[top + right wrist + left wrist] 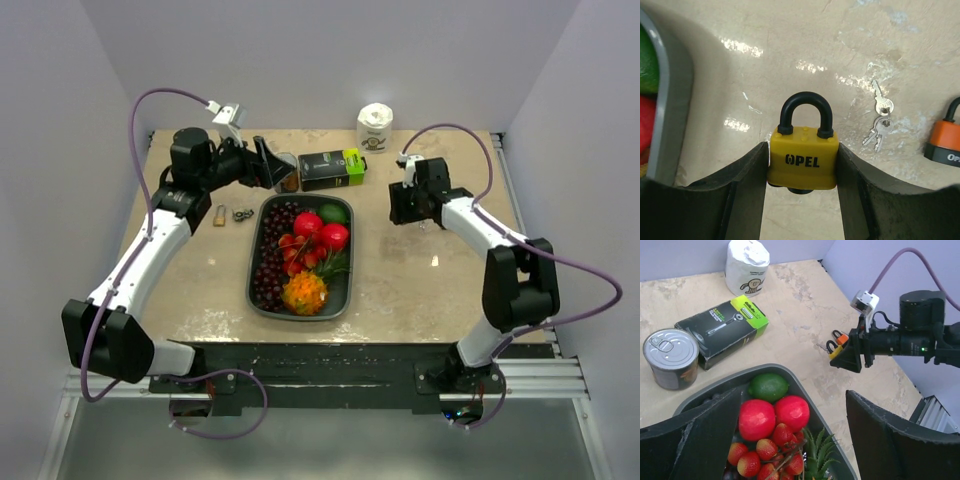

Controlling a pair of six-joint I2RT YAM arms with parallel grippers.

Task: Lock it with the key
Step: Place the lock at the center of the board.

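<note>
My right gripper (801, 159) is shut on a yellow OPEL padlock (801, 162), gripped by its sides and held just above the table, with its black shackle pointing away. A small bunch of silver keys (879, 127) lies on the table ahead and to the right. An orange padlock (944, 148) lies at the right edge. In the left wrist view the right gripper (852, 352) shows with the yellow padlock (836, 352) at its tip. My left gripper (795, 397) is open and empty above the far end of the fruit tray (348, 296).
The grey tray holds apples (774, 415), a lime (768, 386), strawberries and grapes. A tin can (670, 358), a black and green box (722, 330) and a white paper roll (746, 266) stand behind it. A brass padlock (219, 215) and more keys (243, 213) lie left of the tray.
</note>
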